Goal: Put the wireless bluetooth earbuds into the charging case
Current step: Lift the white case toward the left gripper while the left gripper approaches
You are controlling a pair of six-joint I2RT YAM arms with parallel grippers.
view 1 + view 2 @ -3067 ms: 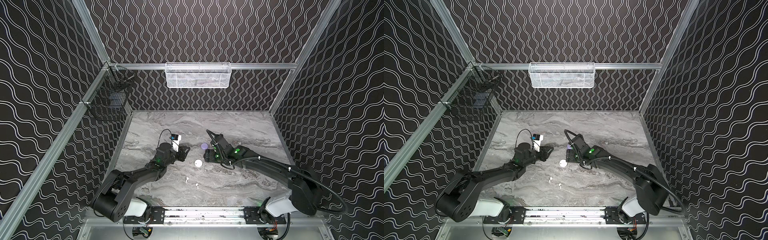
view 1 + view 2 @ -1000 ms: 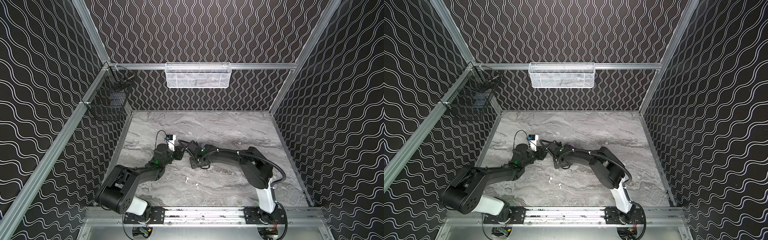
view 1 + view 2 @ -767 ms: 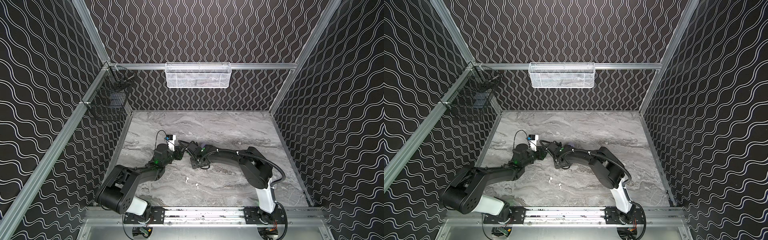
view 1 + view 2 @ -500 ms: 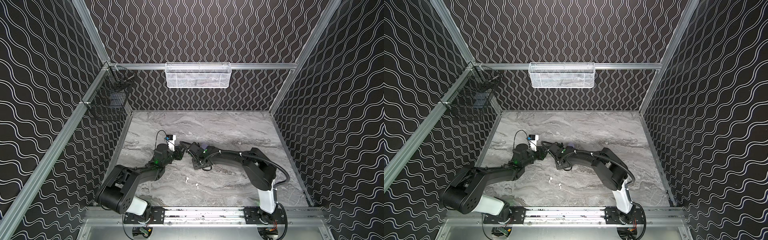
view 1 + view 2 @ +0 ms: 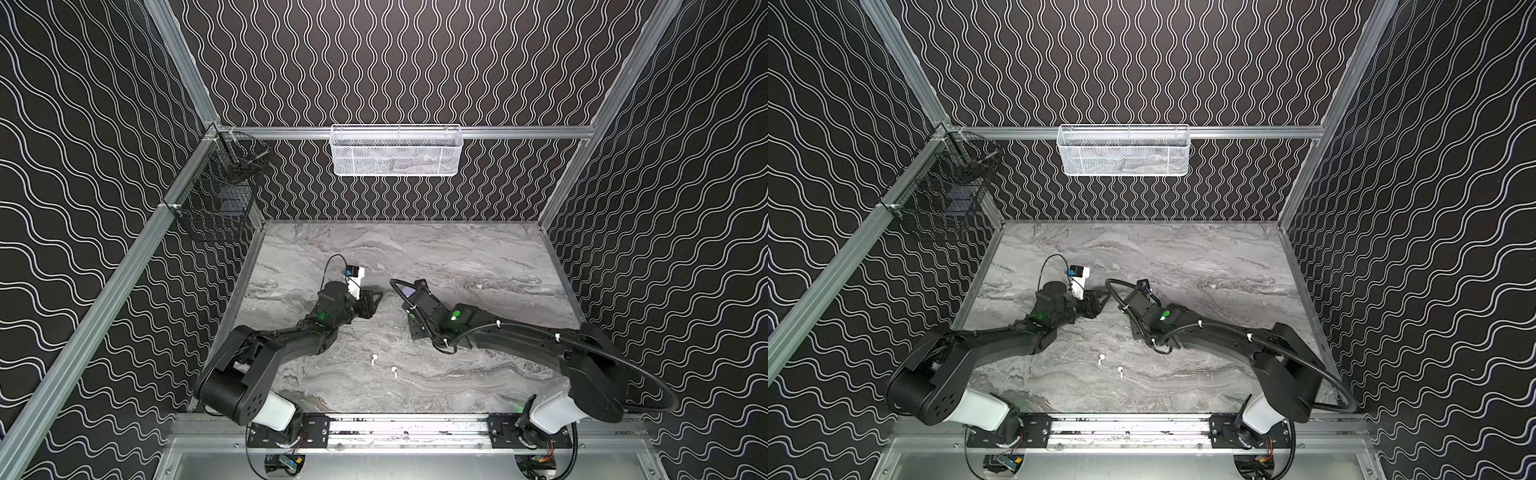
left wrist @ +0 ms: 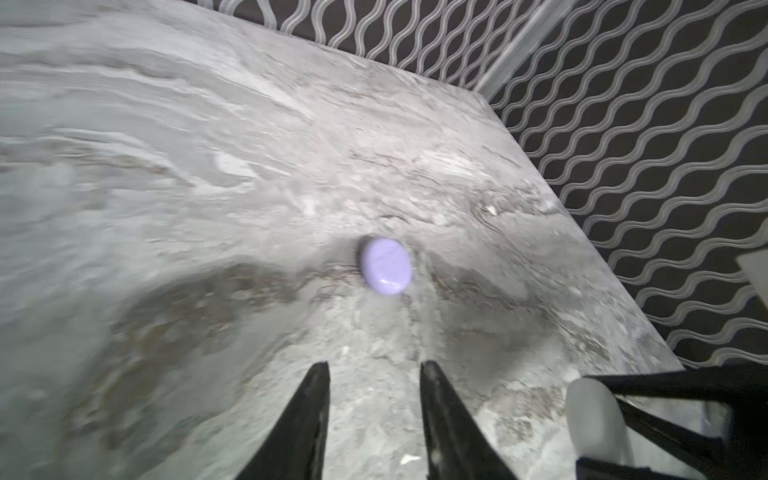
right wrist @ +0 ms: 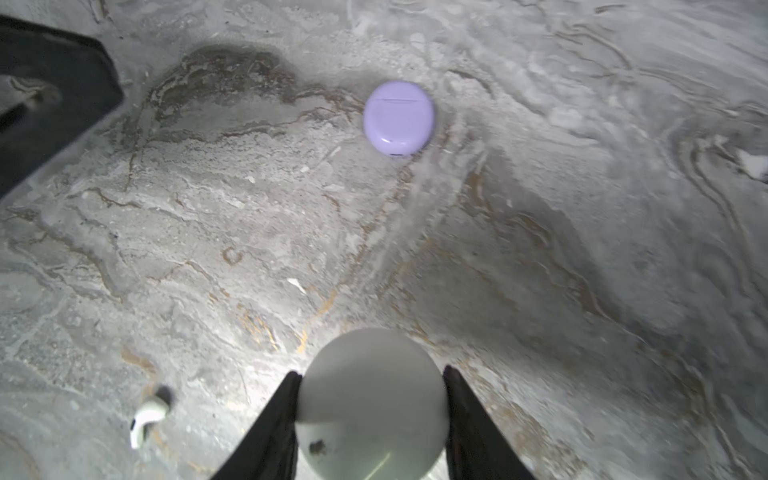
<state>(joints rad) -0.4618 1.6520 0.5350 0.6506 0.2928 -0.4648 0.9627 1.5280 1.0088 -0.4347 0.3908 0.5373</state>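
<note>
The left gripper (image 6: 375,365) hangs spread and empty, facing the lavender case (image 6: 385,266). Two white earbuds (image 5: 373,359) lie loose on the table (image 5: 457,257), well apart from that case. The right gripper (image 7: 372,372) clamps the white case (image 7: 370,411) near it. Nothing looks inserted yet.

Both the left arm (image 5: 291,340) and the right arm (image 5: 519,336) are matte black, each with a white shell (image 5: 274,411) at its base and a green light (image 5: 321,316) near the wrist. A thick black cable (image 5: 654,380) with white ties (image 5: 497,324) runs along the right arm; a white block (image 5: 356,284) with a blue plug (image 5: 351,272) tops the left wrist.
</note>
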